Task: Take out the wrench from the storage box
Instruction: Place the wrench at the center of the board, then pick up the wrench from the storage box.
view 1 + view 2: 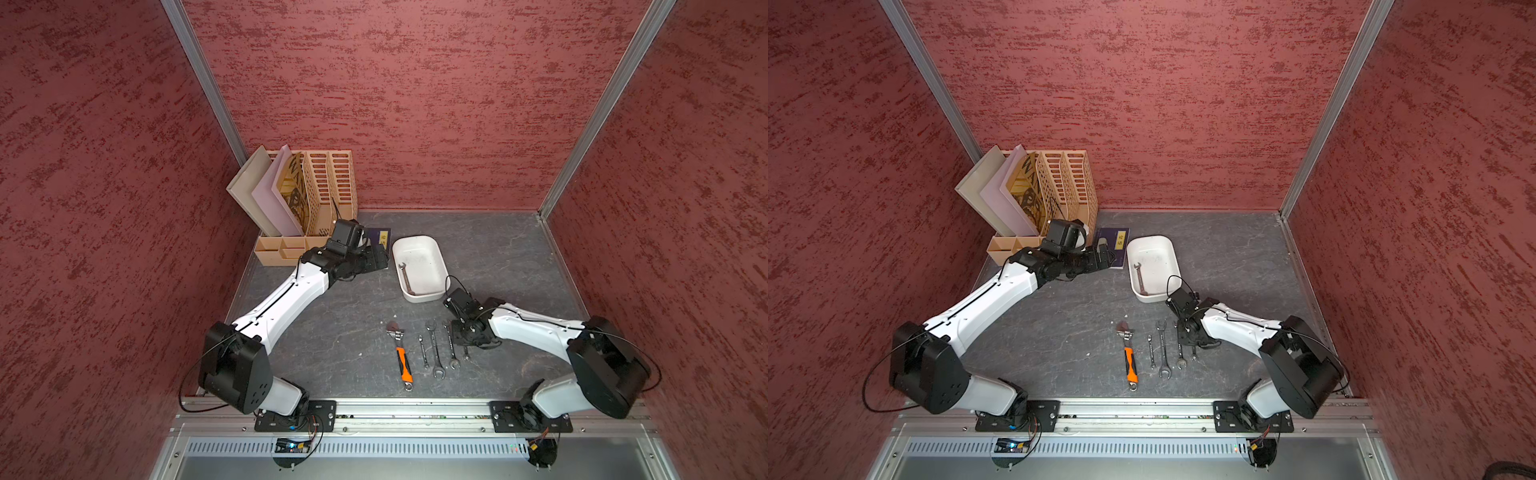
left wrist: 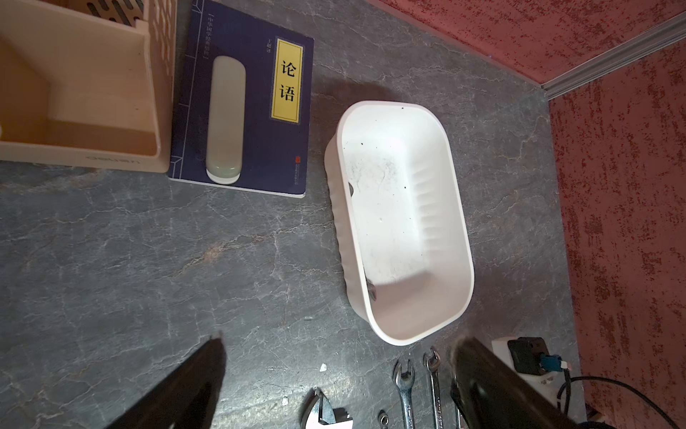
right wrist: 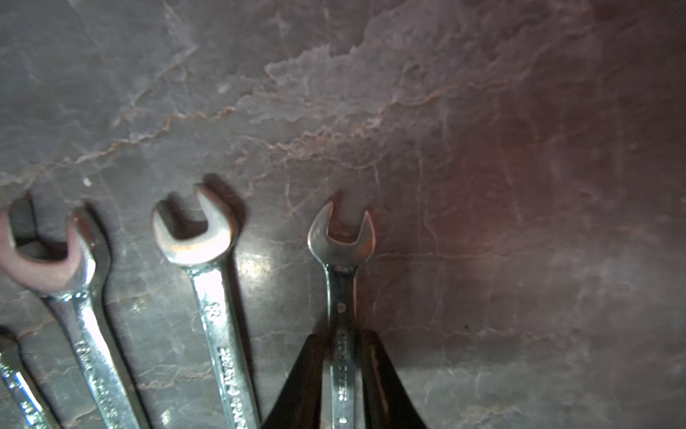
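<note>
Looking in a top view, we find a wrench inside the storage box, the right gripper low at the row of spanners on the table. Left wrist view: left gripper spread wide. Right wrist view: fingers flank a small spanner on the table; whether they pinch it, we cannot tell.

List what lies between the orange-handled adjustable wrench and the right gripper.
Three silver open-end wrenches lie side by side on the grey tabletop between the orange-handled adjustable wrench and the right gripper; both top views show them.
</note>
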`<state>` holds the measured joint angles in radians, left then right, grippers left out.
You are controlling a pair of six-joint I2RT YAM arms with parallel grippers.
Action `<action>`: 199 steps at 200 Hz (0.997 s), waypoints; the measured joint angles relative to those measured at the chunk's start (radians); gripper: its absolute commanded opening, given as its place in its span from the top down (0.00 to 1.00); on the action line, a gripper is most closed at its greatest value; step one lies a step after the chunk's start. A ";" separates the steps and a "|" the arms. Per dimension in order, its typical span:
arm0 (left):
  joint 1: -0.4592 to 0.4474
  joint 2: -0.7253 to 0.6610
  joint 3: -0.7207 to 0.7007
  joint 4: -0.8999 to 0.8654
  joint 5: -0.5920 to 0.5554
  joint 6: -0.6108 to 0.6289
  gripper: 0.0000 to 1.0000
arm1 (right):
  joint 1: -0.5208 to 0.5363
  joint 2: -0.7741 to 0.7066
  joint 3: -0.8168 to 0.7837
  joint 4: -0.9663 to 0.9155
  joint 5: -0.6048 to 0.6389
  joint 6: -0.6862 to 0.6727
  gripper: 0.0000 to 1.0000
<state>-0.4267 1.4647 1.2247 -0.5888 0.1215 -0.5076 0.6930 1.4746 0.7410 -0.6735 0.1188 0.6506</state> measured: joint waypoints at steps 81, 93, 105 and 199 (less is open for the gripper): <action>0.011 0.000 -0.001 -0.001 0.003 0.000 0.00 | 0.000 -0.082 0.145 -0.122 0.024 -0.055 0.61; 0.023 0.001 -0.001 -0.001 0.008 0.000 0.00 | 0.000 -0.068 0.229 -0.134 0.018 -0.076 0.61; 0.038 0.002 -0.001 -0.001 0.011 0.000 0.00 | 0.000 -0.021 0.339 -0.140 0.010 -0.101 0.61; 0.109 0.072 0.004 0.005 0.055 0.000 0.00 | -0.050 0.652 1.023 -0.092 -0.213 -0.299 0.64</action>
<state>-0.3172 1.5368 1.2289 -0.5835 0.1768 -0.5072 0.6430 2.1265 1.7638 -0.7654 -0.0940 0.3515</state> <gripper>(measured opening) 0.996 0.362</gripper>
